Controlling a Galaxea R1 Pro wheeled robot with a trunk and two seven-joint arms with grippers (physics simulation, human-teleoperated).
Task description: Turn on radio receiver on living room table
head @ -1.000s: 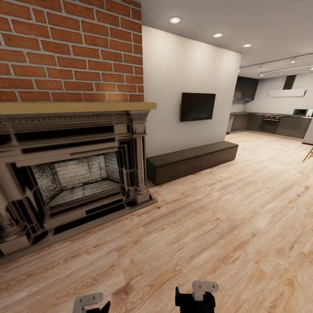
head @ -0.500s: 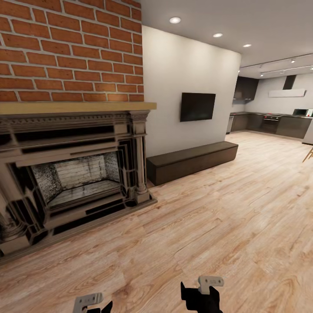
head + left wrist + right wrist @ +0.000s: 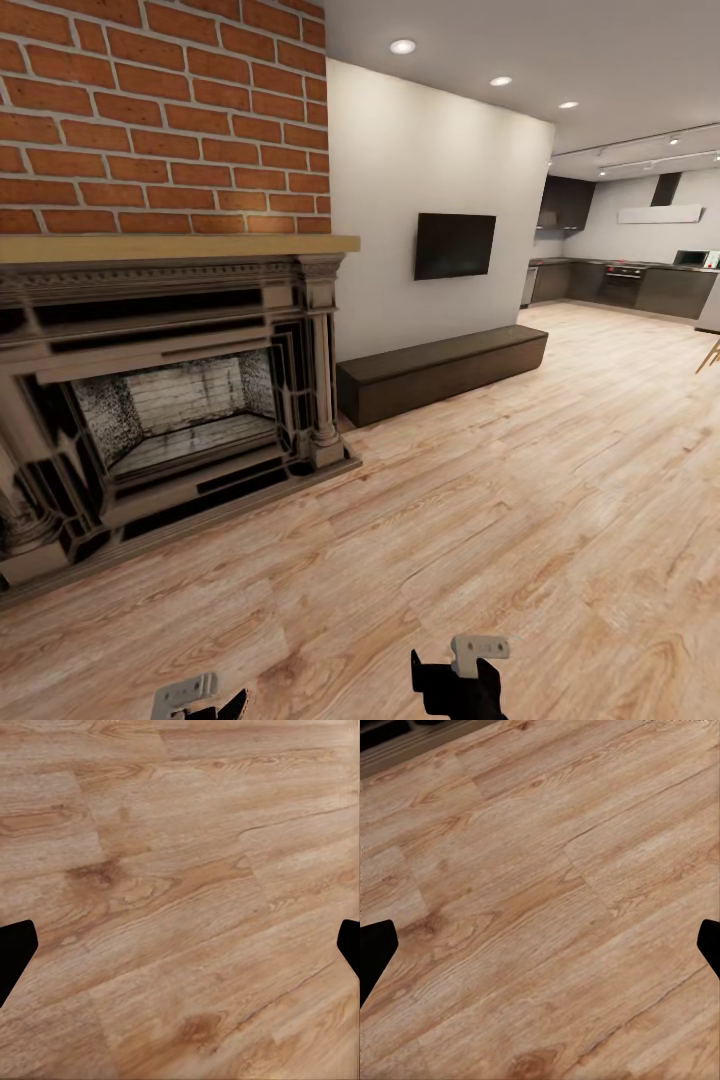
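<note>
Both grippers shifted slightly in head view; room view unchanged. Left gripper (image 3: 180,945) and right gripper (image 3: 540,945) spread, empty, over light wood plank floor (image 3: 520,500). Radio, table unseen; brick fireplace (image 3: 160,400) ahead, needs turning.

A red brick chimney breast (image 3: 160,110) rises above a pale wooden mantel shelf (image 3: 180,246) and a dark carved fireplace surround (image 3: 150,400). Beside it, a long dark brown low bench (image 3: 440,372) stands against the white wall, under a black flat wall-mounted television (image 3: 455,245). Light wood plank floor (image 3: 520,500) runs back to dark kitchen cabinets (image 3: 625,285).
</note>
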